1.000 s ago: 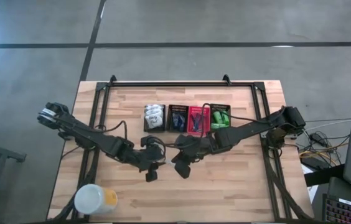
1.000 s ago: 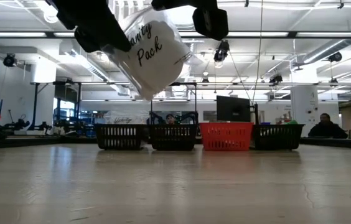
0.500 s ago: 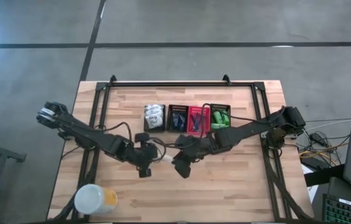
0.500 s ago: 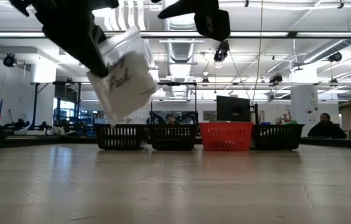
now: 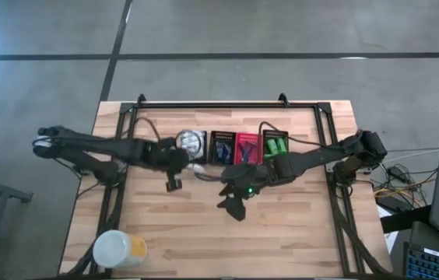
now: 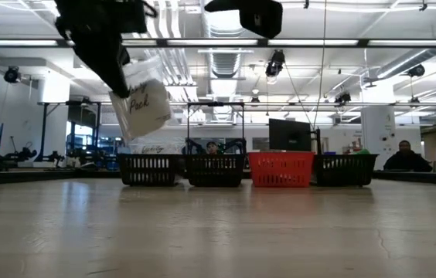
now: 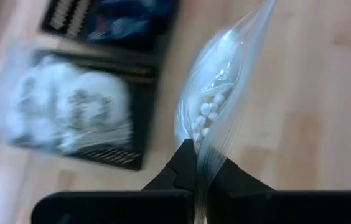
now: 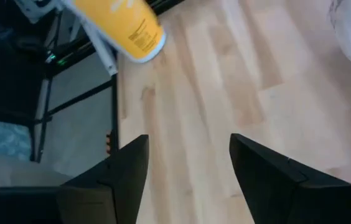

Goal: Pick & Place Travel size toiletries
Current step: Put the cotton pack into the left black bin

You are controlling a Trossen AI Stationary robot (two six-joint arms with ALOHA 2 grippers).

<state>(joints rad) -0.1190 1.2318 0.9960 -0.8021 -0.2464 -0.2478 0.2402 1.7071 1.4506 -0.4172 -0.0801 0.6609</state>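
The task looks close to its end. The four mesh baskets stand in a row at the far part of the bench, and each one already has items inside. No loose toiletry lies on the bare wood that I can see, so the packet now in the air seems to be the last thing to place, or one of the last.

This packet is a clear crinkly bag with small white pieces inside and dark print "Pack" on its face in the low view. The left pincer is clamped on its upper edge, fingers together on the plastic, and holds it above the bench, just beside the leftmost black basket. It is not yet over the basket opening as far as I can judge; the release is still to be done.

The leftmost basket holds white crinkly packets of the same kind, quite a full heap. The next black basket holds dark blue items, probably razors. The red basket holds dark items I cannot name surely. The last black basket has green bottles.

The right pincer hovers over the middle of the bench with fingers apart and nothing between them. The large yellow container with white lid stands at the near left corner.
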